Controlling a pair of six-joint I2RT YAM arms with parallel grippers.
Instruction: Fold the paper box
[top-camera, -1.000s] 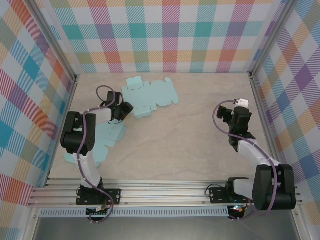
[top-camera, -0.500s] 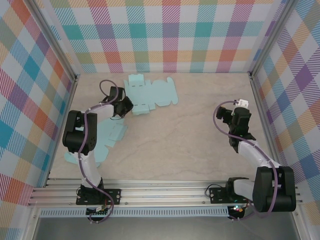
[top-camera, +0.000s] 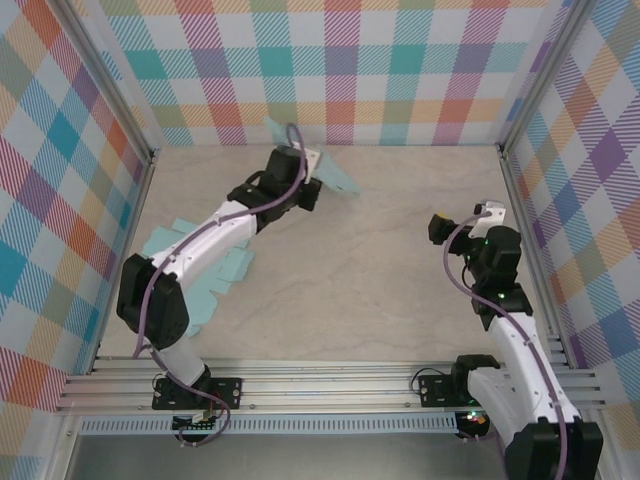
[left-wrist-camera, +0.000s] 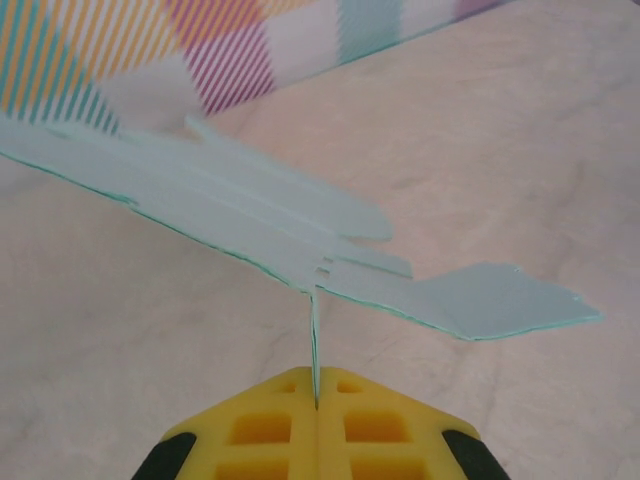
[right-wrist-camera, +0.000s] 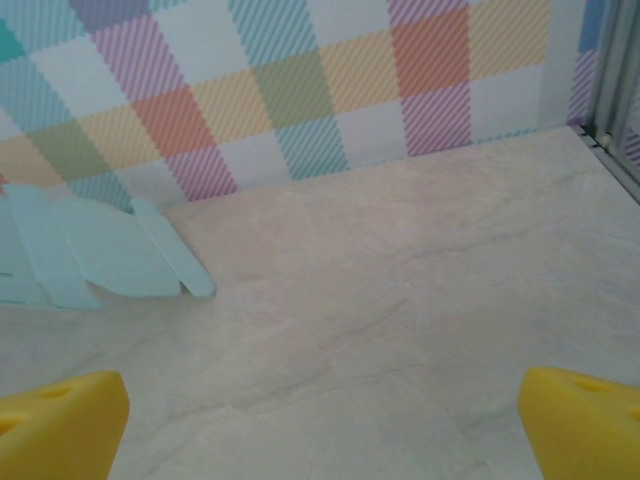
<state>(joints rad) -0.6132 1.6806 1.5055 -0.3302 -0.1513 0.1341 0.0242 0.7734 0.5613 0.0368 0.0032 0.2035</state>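
Observation:
The paper box (left-wrist-camera: 290, 222) is a flat pale blue cut-out sheet. In the left wrist view it hangs in the air above the table, and one thin flap runs down between my yellow fingers (left-wrist-camera: 270, 425). My left gripper (left-wrist-camera: 317, 402) is shut on that flap. From above, the left gripper (top-camera: 303, 190) is stretched out to the back wall, with the paper box (top-camera: 341, 179) sticking out to its right, mostly hidden by the arm. My right gripper (top-camera: 450, 232) is far to the right, open, with nothing between its fingertips (right-wrist-camera: 60, 420). The paper box (right-wrist-camera: 95, 252) lies far off at that view's left edge.
A second flat pale blue cut-out (top-camera: 218, 272) lies on the table at the left, partly under the left arm. Checked walls close in the back and both sides. Metal corner posts (top-camera: 510, 160) stand at the back corners.
My left arm has swung from the left side toward the back centre and lifted the paper box off the table. The right arm has risen slightly.

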